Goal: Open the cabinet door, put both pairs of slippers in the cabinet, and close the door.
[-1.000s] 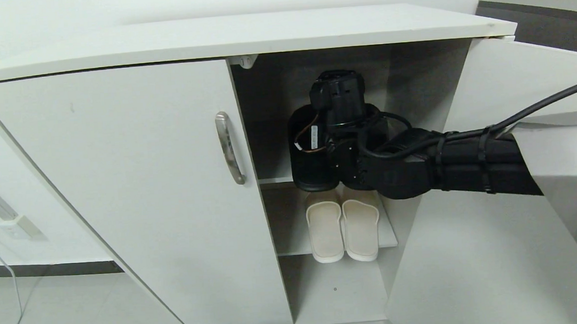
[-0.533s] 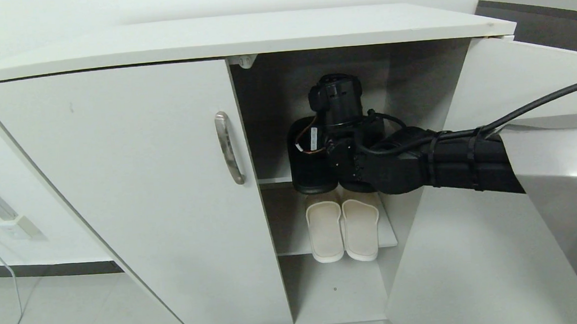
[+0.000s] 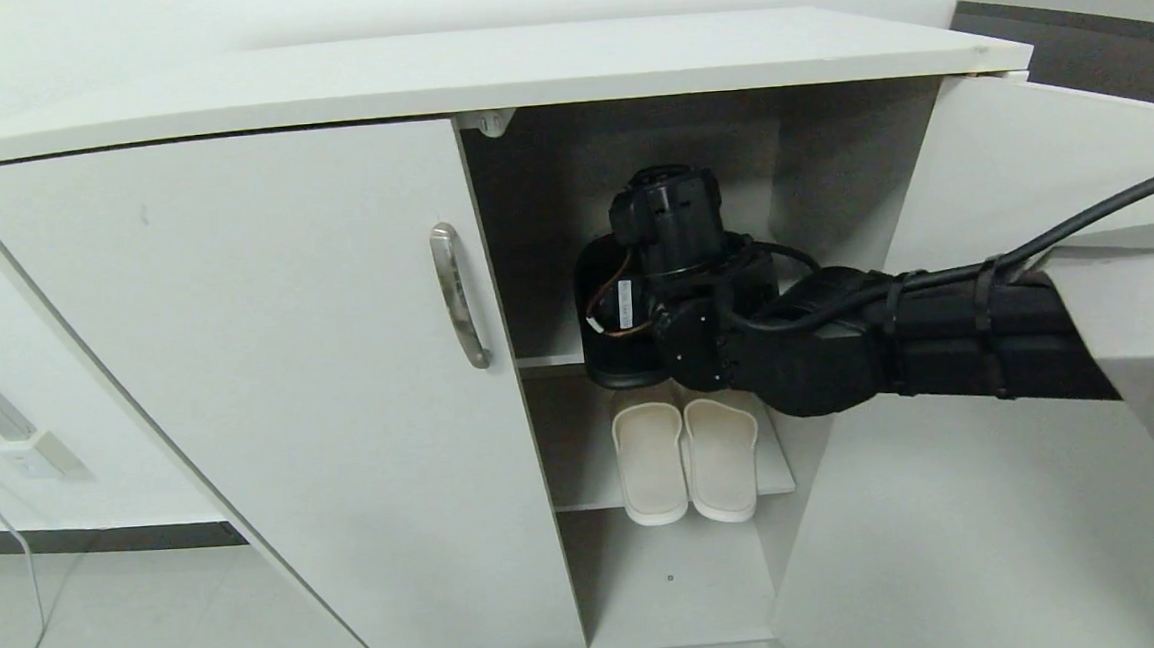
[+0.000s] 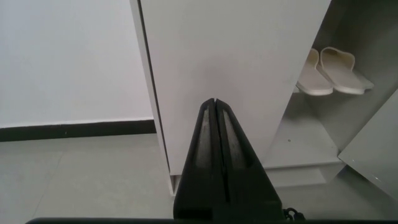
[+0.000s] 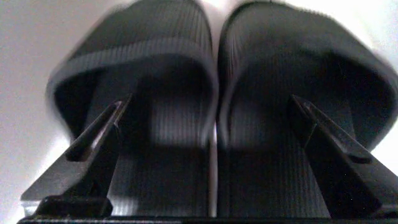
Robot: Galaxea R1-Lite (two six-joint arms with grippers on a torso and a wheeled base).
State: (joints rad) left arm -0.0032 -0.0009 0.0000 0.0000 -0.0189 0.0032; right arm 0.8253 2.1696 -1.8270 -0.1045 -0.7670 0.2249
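On the upper shelf (image 3: 547, 360) of the cabinet (image 3: 481, 64), the black slippers (image 3: 607, 352) lie side by side with their toes toward the back wall. The right arm (image 3: 939, 347) reaches in through the opening to them. In the right wrist view the right hand (image 5: 210, 102) is spread wide, one finger over each of the slippers' footbeds. Nothing is pinched between the fingers, so the pair seems to rest on the shelf under its own weight rather than in a grip. That posture fits a hand that has set its load down and needs only to back straight out without dragging either slipper along. The white slippers (image 3: 685, 458) sit neatly paired on the shelf below (image 3: 776, 472), heels just past its front edge, so both pairs appear to be stowed. The right door (image 3: 951, 542) stands swung wide toward the robot, which gives the arm room, while the left door (image 3: 240, 385) is closed. The left hand (image 4: 214, 109) hangs low outside, in front of that closed door. Its fingers are pressed together on nothing, and it is well apart from the shelves, probably parked out of the way. By my reading, closing the right door is all that remains, and the arm must clear the opening first.
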